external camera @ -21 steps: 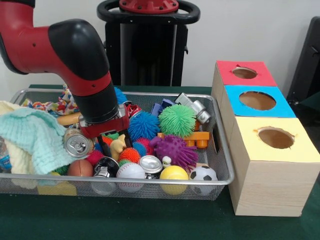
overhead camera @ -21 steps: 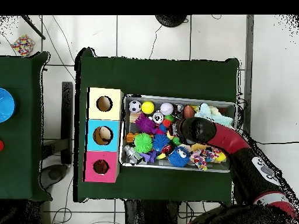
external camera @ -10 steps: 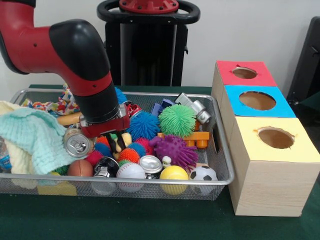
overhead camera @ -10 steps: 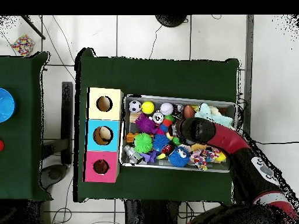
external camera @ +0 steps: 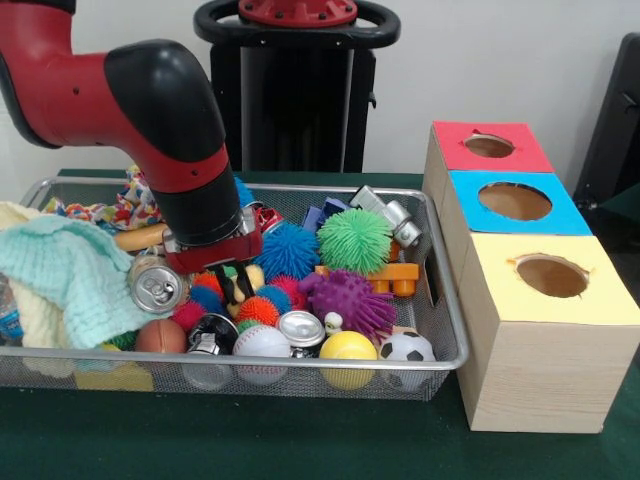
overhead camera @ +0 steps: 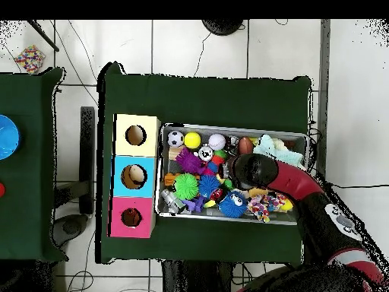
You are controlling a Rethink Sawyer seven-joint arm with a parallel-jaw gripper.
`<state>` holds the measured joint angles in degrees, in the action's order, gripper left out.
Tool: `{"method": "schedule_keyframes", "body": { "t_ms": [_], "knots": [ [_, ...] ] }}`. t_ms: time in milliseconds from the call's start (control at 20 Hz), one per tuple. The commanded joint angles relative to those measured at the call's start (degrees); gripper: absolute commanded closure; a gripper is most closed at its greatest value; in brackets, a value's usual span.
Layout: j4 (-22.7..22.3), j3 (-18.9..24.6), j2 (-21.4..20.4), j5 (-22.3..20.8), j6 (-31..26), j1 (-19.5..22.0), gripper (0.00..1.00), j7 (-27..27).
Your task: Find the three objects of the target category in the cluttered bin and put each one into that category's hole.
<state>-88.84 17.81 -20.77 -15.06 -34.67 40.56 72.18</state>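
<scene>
Claw (external camera: 235, 285) hangs low over the middle of the wire bin (external camera: 445, 345), its black fingers (external camera: 233, 287) down among the toys, closing; whether they pinch anything, I cannot tell, since the arm's wrist and the clutter hide the tips. A yellow piece shows between the fingers, touching or just behind them.

At the bin's left end lies a mint cloth (external camera: 65, 275), with a crumpled, colourful spotted cloth behind it. A can (external camera: 157, 288) lies on its side against the cloth, its top facing the camera, just left of the claw. Below the claw sit an orange spiky ball (external camera: 259, 310) and a small blue one (external camera: 206, 298), with a baseball (external camera: 261, 342) and a brown ball (external camera: 160, 337) at the front wall. A second can top (external camera: 300, 328) stands beside the baseball.

Right of the claw, a blue spiky ball (external camera: 287, 250) and a green spiky ball (external camera: 354, 240) crowd the back, a purple spiky ball (external camera: 348, 300) lies in front of them, and a yellow ball (external camera: 348, 348) and soccer ball (external camera: 407, 348) rest at the front. A grey toy (external camera: 388, 215) lies in the far right corner.

Beside the bin on the green counter (external camera: 300, 445) stand three boxes in a row, each with a round hole: yellow (external camera: 550, 275), blue (external camera: 515, 201), red (external camera: 489, 146). From overhead, the arm (overhead camera: 292, 179) covers the bin's right part.
</scene>
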Motion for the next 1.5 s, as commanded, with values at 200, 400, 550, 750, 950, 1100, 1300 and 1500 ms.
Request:
{"method": "schedule_keyframes", "body": {
  "t_ms": [200,400,550,750,950,1100,1300,1500],
  "knots": [
    [0.79,-3.17,0.39,1.63,-10.19,-1.82,1.0,6.52],
    [0.48,-2.45,-3.82,3.35,-17.42,-0.41,1.0,4.18],
    [2.07,-1.64,-7.45,4.48,-26.87,0.78,1.0,1.81],
    [4.87,0.06,-9.12,5.48,-34.8,2.15,1.0,0.35],
    [6.18,2.35,-10.12,8.01,-39.76,3.84,1.0,0.25],
    [5.5,4.15,-11.07,11.68,-40.69,5.34,1.0,0.87],
    [1.32,6.35,-12.46,17.07,-36.98,8.1,1.0,0.01],
    [-4.25,7.73,-13.81,20.14,-30.91,10.26,1.0,-1.03]
  ]
}}
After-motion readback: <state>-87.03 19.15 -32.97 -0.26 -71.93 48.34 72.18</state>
